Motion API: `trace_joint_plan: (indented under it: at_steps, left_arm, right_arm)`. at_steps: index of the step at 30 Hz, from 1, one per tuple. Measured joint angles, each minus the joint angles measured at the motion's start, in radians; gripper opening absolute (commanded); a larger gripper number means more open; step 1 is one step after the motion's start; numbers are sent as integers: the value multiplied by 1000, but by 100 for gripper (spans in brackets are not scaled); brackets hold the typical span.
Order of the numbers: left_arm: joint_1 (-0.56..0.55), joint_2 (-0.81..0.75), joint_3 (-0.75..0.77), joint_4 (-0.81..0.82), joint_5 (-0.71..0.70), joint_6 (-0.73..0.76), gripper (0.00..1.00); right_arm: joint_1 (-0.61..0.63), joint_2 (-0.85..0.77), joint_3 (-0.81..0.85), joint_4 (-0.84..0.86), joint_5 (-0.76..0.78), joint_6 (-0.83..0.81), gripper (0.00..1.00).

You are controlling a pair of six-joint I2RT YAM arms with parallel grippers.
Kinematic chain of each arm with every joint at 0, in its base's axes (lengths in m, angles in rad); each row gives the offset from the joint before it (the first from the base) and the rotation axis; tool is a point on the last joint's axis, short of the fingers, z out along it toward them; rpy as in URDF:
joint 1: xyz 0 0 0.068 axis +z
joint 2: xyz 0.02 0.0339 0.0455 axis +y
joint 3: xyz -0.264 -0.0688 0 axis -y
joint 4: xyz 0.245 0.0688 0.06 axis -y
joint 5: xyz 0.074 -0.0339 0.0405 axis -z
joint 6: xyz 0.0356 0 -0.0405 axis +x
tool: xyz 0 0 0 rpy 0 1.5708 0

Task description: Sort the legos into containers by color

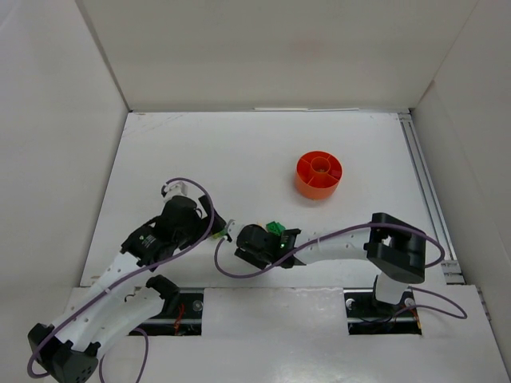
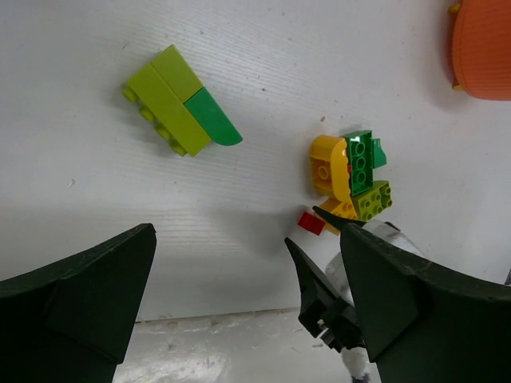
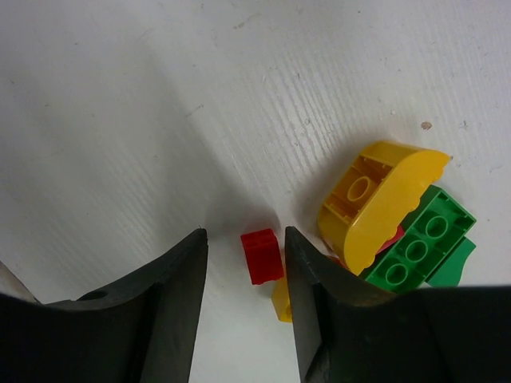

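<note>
Straddling a red brick (image 3: 262, 255), the right gripper (image 3: 245, 236) stands narrow, grip unclear; left gripper (image 2: 247, 231) gapes wide; orange dish (image 2: 483, 48) cropped.

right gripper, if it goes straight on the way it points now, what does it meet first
The small red lego, lying between the right gripper's jaws, then the table under it. Depth is hard to judge; one jaw may touch it already.

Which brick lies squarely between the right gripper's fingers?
The small red brick; the curved yellow brick and green brick lie outside the right gripper.
</note>
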Motion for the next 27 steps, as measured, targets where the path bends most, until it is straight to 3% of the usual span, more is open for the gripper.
trace_joint_plan:
  at_steps: [6,8,14,22,27]
  left_arm:
    - [-1,5,8,24,-1,-3,100]
    - [-1,11,8,27,-1,-3,100]
    - [-1,16,10,31,-1,-6,100]
    - [0,55,24,60,-3,2,100]
    - [-1,135,48,113,14,43,100]
  right_arm:
    - [0,5,0,-13,0,4,37]
    - [0,5,0,-17,1,5,28]
    - [0,3,0,-19,0,8,18]
    - [-16,-146,0,-47,-6,7,17]
    - [-175,-318,0,-42,-46,-10,17]
